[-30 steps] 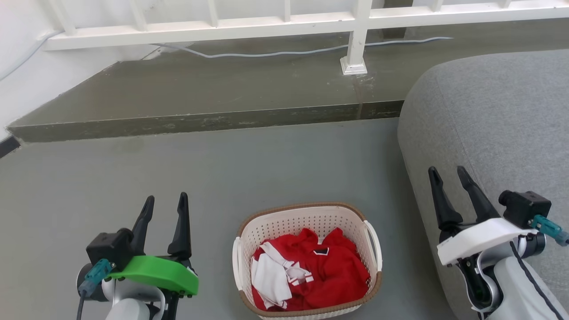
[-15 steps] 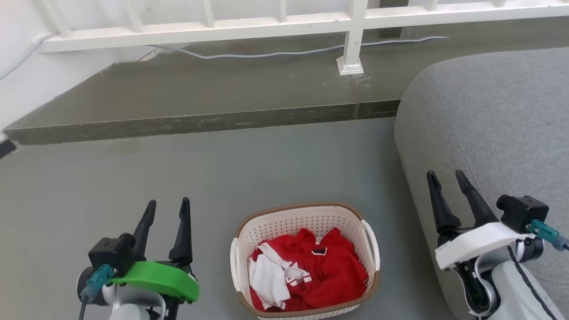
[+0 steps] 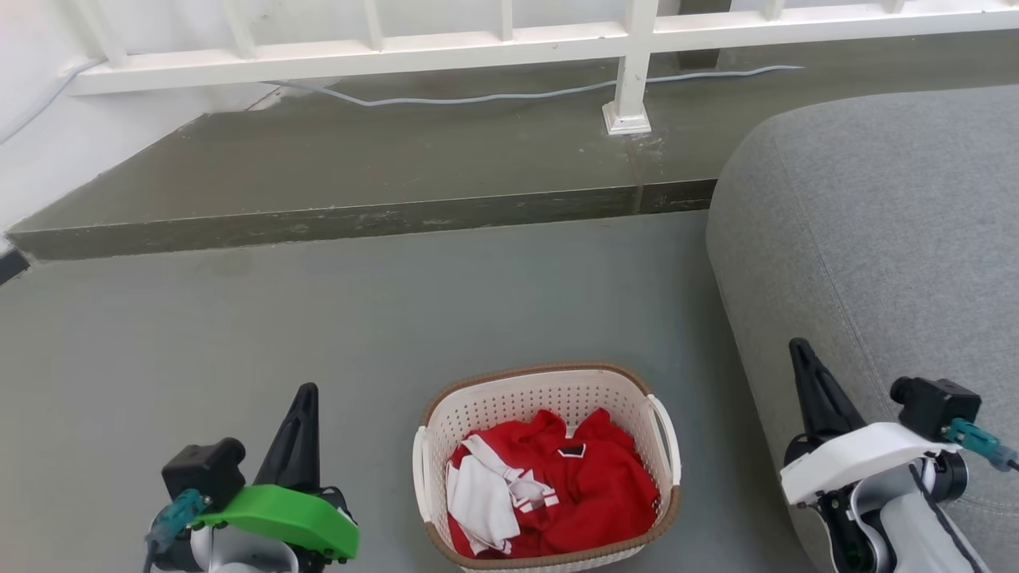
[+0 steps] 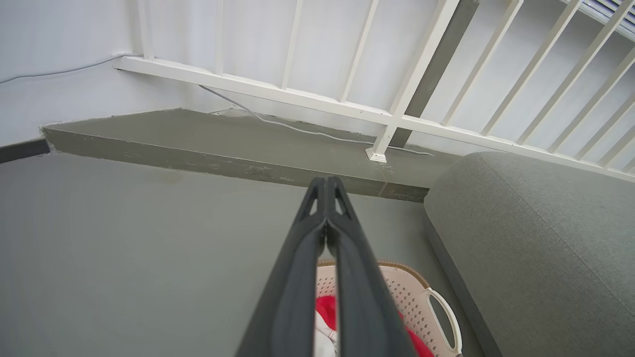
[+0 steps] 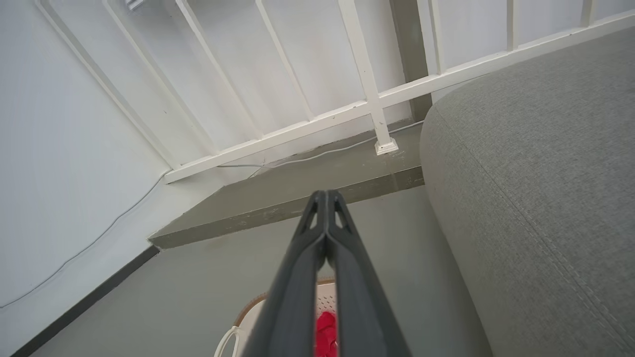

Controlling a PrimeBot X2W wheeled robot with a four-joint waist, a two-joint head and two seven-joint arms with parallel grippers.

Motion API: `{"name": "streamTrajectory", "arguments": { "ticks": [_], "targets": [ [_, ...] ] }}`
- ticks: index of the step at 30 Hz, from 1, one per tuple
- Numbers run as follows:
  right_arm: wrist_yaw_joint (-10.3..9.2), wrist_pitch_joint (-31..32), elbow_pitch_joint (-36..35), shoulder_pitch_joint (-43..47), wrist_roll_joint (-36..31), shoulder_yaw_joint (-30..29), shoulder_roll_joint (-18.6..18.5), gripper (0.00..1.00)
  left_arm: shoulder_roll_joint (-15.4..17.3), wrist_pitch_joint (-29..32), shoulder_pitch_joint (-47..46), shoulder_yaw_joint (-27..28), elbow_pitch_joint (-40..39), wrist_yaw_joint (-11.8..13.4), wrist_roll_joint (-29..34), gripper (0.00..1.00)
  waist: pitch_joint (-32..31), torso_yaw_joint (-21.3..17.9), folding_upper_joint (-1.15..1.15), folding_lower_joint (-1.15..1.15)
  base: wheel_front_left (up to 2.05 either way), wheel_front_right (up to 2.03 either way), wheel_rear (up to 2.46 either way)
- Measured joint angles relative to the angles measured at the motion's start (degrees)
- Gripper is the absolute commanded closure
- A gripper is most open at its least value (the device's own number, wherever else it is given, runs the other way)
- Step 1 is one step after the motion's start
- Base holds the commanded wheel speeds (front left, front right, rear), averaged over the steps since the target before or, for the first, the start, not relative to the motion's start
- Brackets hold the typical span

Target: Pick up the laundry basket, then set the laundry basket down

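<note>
The laundry basket [image 3: 548, 387], cream-white and perforated with a brown woven-look rim, stands on the grey floor at the bottom middle of the head view, holding red and white clothes. Its white handles stick out on both sides. My left gripper [image 3: 304, 393] is to the basket's left, fingers pressed together and empty. To the basket's right, beside the sofa, my right gripper [image 3: 798, 347] is also shut on nothing. Behind the closed fingers, the left wrist view catches the basket [image 4: 421, 297] and the right wrist view its rim [image 5: 248, 306].
A grey sofa [image 3: 884, 231] fills the right side, close to my right arm. A raised concrete step [image 3: 358, 215] runs across behind the basket, with a white railing [image 3: 629, 72] and a loose cable [image 3: 478, 97] on it. A white wall is at the left.
Both grippers have gone from open to shut and dropped lower in the head view. The basket stays where it was.
</note>
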Motion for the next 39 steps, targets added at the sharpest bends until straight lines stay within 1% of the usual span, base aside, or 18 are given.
{"name": "streamTrajectory", "arguments": {
  "ticks": [4, 5, 10, 20, 22, 35, 39],
  "targets": [
    [0.0, 0.8, 0.0, 0.0, 2.8, -0.8, 0.2, 1.0, 0.0, 0.6, 0.0, 0.6, 0.0, 0.0, -2.1, 1.0, -0.1, 0.2, 0.0, 0.0, 0.0, 0.0, 0.0],
    [0.0, 1.2, 0.0, 0.0, 4.4, -1.2, 0.2, 1.0, 0.0, 0.7, 0.0, 1.0, 0.0, 0.0, -4.3, 1.0, -0.1, 0.3, 0.0, 0.0, 0.0, 0.0, 0.0],
    [0.0, 2.6, 0.0, 0.0, 9.3, -1.9, 0.5, 1.0, 0.0, 2.2, 0.0, 1.8, 0.0, -0.3, -8.8, 1.0, -0.1, 0.5, 0.0, 0.0, 0.0, 0.0, 0.0],
    [0.0, 4.6, -0.1, -0.1, 15.2, -3.7, 1.0, 1.0, -0.1, 4.1, 0.0, 3.6, 0.0, -0.5, -15.2, 1.0, -0.2, 0.8, 0.0, 0.0, 0.0, 0.0, 0.0],
    [0.0, 5.2, -0.1, -0.1, 16.5, -4.0, 1.1, 1.0, -0.1, 4.5, 0.0, 3.8, 0.1, -0.9, -16.1, 1.0, -0.2, 0.9, 0.0, 0.0, 0.0, 0.0, 0.0],
    [0.05, 7.7, -0.3, -0.2, 24.5, -6.4, 1.5, 1.0, -0.1, 7.2, 0.0, 5.9, 0.3, -1.0, -24.6, 1.0, -0.3, 1.3, 0.0, 0.0, 0.0, 0.0, 0.0],
    [0.05, 8.5, -0.5, -0.2, 27.1, -7.0, 1.7, 1.0, -0.1, 7.8, 0.0, 6.6, 0.4, -1.5, -26.9, 1.0, -0.4, 1.4, 0.0, 0.0, 0.0, 0.0, 0.0]
  ]
}}
